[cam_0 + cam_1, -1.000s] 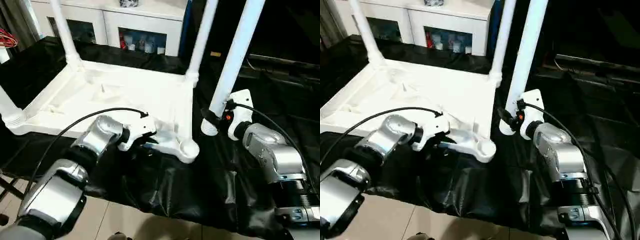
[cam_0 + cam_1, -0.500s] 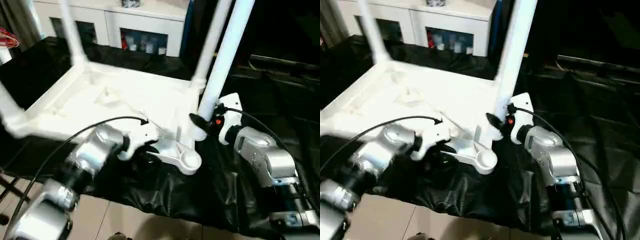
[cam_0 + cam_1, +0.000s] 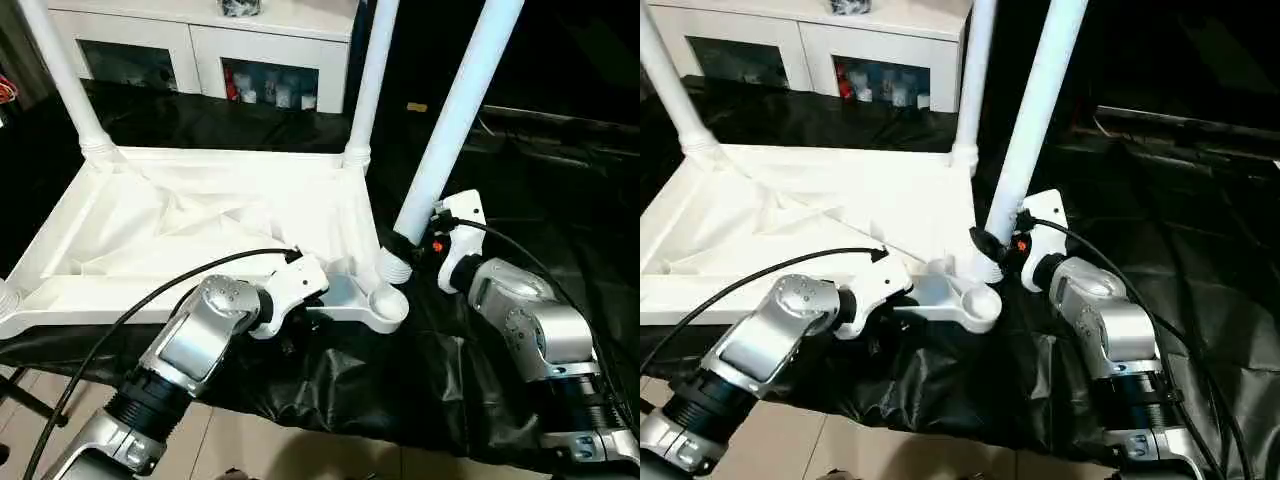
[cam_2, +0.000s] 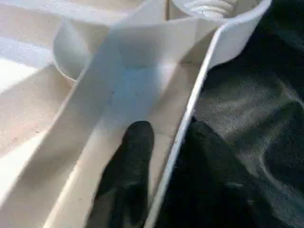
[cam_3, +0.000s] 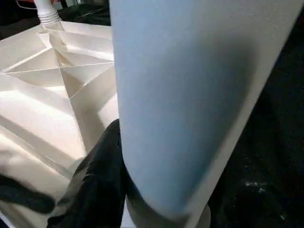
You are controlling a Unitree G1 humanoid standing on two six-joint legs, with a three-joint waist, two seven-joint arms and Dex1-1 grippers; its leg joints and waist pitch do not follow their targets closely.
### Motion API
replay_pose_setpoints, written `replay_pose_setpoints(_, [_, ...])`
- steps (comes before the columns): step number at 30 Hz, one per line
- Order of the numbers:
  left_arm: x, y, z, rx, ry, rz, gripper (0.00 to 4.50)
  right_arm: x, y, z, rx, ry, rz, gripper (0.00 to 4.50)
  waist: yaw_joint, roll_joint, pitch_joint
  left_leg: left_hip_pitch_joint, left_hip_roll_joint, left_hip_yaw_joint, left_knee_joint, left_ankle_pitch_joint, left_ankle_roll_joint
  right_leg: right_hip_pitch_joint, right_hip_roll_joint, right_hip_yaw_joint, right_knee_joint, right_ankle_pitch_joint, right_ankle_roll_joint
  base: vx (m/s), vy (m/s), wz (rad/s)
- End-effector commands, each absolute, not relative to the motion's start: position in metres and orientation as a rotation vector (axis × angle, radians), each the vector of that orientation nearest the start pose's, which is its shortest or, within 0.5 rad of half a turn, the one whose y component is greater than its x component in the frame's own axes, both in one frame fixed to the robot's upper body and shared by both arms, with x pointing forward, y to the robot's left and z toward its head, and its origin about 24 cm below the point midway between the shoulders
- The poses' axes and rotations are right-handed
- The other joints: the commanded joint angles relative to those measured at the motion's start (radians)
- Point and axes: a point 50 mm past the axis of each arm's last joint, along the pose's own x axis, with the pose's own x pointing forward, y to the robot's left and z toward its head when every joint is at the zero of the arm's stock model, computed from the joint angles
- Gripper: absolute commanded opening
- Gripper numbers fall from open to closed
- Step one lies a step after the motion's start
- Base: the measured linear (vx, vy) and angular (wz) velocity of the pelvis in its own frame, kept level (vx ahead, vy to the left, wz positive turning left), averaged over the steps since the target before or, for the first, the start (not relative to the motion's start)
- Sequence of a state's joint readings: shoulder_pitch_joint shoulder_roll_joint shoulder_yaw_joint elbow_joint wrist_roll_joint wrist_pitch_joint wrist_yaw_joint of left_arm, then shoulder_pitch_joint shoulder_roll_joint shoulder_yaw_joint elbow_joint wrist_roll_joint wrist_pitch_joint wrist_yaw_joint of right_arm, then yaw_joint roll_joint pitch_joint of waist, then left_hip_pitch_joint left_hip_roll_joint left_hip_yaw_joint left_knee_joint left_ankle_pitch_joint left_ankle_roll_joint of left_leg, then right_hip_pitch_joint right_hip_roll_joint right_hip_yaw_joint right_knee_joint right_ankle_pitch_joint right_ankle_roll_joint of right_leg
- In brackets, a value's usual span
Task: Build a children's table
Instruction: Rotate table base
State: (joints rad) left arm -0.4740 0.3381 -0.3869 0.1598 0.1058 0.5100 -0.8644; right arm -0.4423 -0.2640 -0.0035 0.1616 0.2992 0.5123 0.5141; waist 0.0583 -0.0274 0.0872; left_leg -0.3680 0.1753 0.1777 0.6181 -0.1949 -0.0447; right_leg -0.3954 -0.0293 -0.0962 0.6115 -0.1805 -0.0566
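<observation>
Left fingers (image 4: 137,156) pinch the rim of the upturned white tabletop (image 3: 200,225) near its empty corner socket (image 3: 388,300). Right fingers (image 5: 102,175) hold the loose leg (image 3: 450,125), tilted, foot beside that socket. Black-covered surface (image 3: 400,380) beneath; cabinet (image 3: 200,40) behind. Left wrist view shows the leg's threaded end.

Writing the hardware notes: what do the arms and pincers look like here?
Both forearms are silver metal cylinders with black ribbed collars near the elbow. White plastic wrist housings carry two black fingers each. A thin black cable loops over each forearm to the wrist. The right wrist shows a small red-orange mark.
</observation>
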Motion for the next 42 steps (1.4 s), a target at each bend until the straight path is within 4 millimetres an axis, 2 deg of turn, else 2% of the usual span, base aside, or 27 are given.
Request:
replay_pose_setpoints(1, [0.305,0.103,0.07,0.508,0.437,-1.029,1.64,0.324,-0.153,0.096,0.067,0.208,0.587,1.88,0.004,0.013,-0.077,0.011,0.063,-0.032,-0.072,-0.118,0.04,0.058,-0.124,0.073,-0.091,-0.267,-0.129,0.0,0.0,0.0])
replay_pose_setpoints(6, [0.305,0.104,0.078,0.536,0.405,-1.12,1.71,0.322,-0.154,0.096,0.054,0.206,0.596,1.88,0.006,0.018,-0.076,0.013,0.062,-0.032,-0.073,-0.139,0.03,0.059,-0.126,0.074,-0.094,-0.287,-0.13,0.0,0.0,0.0])
replay_pose_setpoints(12, [0.308,0.103,0.077,0.547,0.398,-1.231,1.71,0.321,-0.153,0.096,0.044,0.212,0.615,1.88,0.007,0.02,-0.078,0.011,0.06,-0.031,-0.072,-0.122,0.034,0.061,-0.126,0.075,-0.09,-0.263,-0.131,0.0,0.0,0.0])
replay_pose_setpoints(13, [0.309,0.103,0.077,0.541,0.398,-1.23,1.71,0.321,-0.153,0.096,0.044,0.212,0.615,1.88,0.007,0.023,-0.08,0.011,0.06,-0.03,-0.071,-0.122,0.032,0.061,-0.126,0.074,-0.089,-0.263,-0.131,0.0,0.0,0.0])
replay_pose_setpoints(15, [0.311,0.102,0.075,0.541,0.396,-1.241,1.71,0.321,-0.153,0.096,0.04,0.213,0.618,1.88,0.008,0.023,-0.079,0.011,0.059,-0.03,-0.071,-0.126,0.033,0.061,-0.127,0.074,-0.091,-0.276,-0.127,0.0,0.0,0.0])
replay_pose_setpoints(16, [0.313,0.102,0.073,0.541,0.411,-1.263,1.71,0.321,-0.153,0.096,0.037,0.214,0.619,1.88,0.01,0.027,-0.079,0.011,0.059,-0.031,-0.071,-0.127,0.033,0.061,-0.128,0.074,-0.093,-0.284,-0.124,0.0,0.0,0.0])
replay_pose_setpoints(19, [0.314,0.102,0.07,0.566,0.418,-1.271,1.71,0.32,-0.153,0.096,0.036,0.215,0.619,1.88,0.01,0.025,-0.082,0.011,0.061,-0.032,-0.072,-0.121,0.033,0.062,-0.127,0.075,-0.089,-0.272,-0.124,0.0,0.0,0.0])
replay_pose_setpoints(20, [0.315,0.102,0.068,0.575,0.429,-1.281,1.71,0.32,-0.154,0.096,0.035,0.216,0.618,1.88,0.01,0.033,-0.082,0.011,0.062,-0.033,-0.071,-0.119,0.033,0.061,-0.128,0.074,-0.089,-0.266,-0.127,0.0,0.0,0.0])
replay_pose_setpoints(22, [0.315,0.101,0.066,0.577,0.435,-1.287,1.71,0.32,-0.154,0.096,0.034,0.215,0.617,1.88,0.01,0.029,-0.083,0.009,0.06,-0.031,-0.071,-0.115,0.037,0.063,-0.128,0.075,-0.089,-0.251,-0.128,0.0,0.0,0.0])
replay_pose_setpoints(25, [0.316,0.101,0.065,0.573,0.439,-1.294,1.71,0.32,-0.154,0.096,0.033,0.215,0.617,1.88,0.01,0.031,-0.082,0.011,0.06,-0.031,-0.07,-0.122,0.035,0.062,-0.128,0.074,-0.093,-0.274,-0.128,0.0,0.0,0.0])
replay_pose_setpoints(26, [0.317,0.101,0.065,0.572,0.44,-1.295,1.43,0.32,-0.154,0.096,0.033,0.215,0.617,1.88,0.01,0.031,-0.082,0.011,0.06,-0.031,-0.07,-0.124,0.035,0.062,-0.128,0.074,-0.093,-0.278,-0.128,0.0,0.0,0.0])
replay_pose_setpoints(28, [0.317,0.101,0.064,0.566,0.446,-1.306,1.36,0.319,-0.154,0.096,0.033,0.215,0.617,1.88,0.01,0.031,-0.082,0.012,0.061,-0.031,-0.071,-0.13,0.034,0.061,-0.128,0.074,-0.095,-0.292,-0.125,0.0,0.0,0.0])
replay_pose_setpoints(29, [0.317,0.102,0.063,0.555,0.456,-1.317,1.36,0.319,-0.154,0.096,0.035,0.216,0.618,1.88,0.01,0.038,-0.081,0.013,0.062,-0.031,-0.071,-0.134,0.033,0.059,-0.127,0.073,-0.096,-0.288,-0.126,0.0,0.0,0.0])
replay_pose_setpoints(31, [0.317,0.103,0.062,0.55,0.46,-1.324,1.3,0.317,-0.154,0.095,0.044,0.222,0.625,1.88,0.011,0.035,-0.082,0.012,0.06,-0.031,-0.072,-0.131,0.035,0.062,-0.127,0.074,-0.094,-0.277,-0.126,0.0,0.0,0.0])
replay_pose_setpoints(32, [0.317,0.103,0.062,0.55,0.46,-1.324,0.97,0.317,-0.154,0.095,0.044,0.222,0.625,1.88,0.011,0.034,-0.083,0.01,0.06,-0.031,-0.071,-0.126,0.036,0.064,-0.128,0.074,-0.092,-0.273,-0.127,0.0,0.0,0.0])
replay_pose_setpoints(34, [0.318,0.103,0.062,0.529,0.45,-1.326,0.94,0.316,-0.153,0.095,0.052,0.226,0.631,1.88,0.012,0.033,-0.085,0.007,0.059,-0.031,-0.069,-0.109,0.041,0.066,-0.129,0.075,-0.089,-0.257,-0.133,0.0,0.0,0.0])
replay_pose_setpoints(35, [0.317,0.104,0.063,0.522,0.448,-1.33,0.93,0.316,-0.154,0.095,0.052,0.226,0.632,1.88,0.012,0.036,-0.085,0.008,0.06,-0.031,-0.069,-0.108,0.043,0.065,-0.128,0.073,-0.089,-0.256,-0.134,0.0,0.0,0.0])
replay_pose_setpoints(37, [0.317,0.104,0.063,0.515,0.448,-1.332,0.62,0.316,-0.154,0.095,0.051,0.227,0.634,1.88,0.012,0.037,-0.084,0.009,0.062,-0.031,-0.07,-0.113,0.042,0.063,-0.129,0.074,-0.09,-0.264,-0.135,0.0,0.0,0.0])
replay_pose_setpoints(40, [0.317,0.105,0.063,0.509,0.447,-1.336,0.48,0.317,-0.154,0.095,0.048,0.228,0.636,1.88,0.012,0.037,-0.085,0.009,0.061,-0.031,-0.07,-0.114,0.041,0.063,-0.129,0.074,-0.091,-0.264,-0.134,0.0,0.0,0.0])
replay_pose_setpoints(42, [0.317,0.106,0.064,0.494,0.44,-1.342,0.2,0.317,-0.154,0.095,0.044,0.231,0.646,1.88,0.012,0.037,-0.085,0.008,0.062,-0.031,-0.07,-0.108,0.041,0.065,-0.13,0.074,-0.089,-0.253,-0.135,0.0,0.0,0.0])
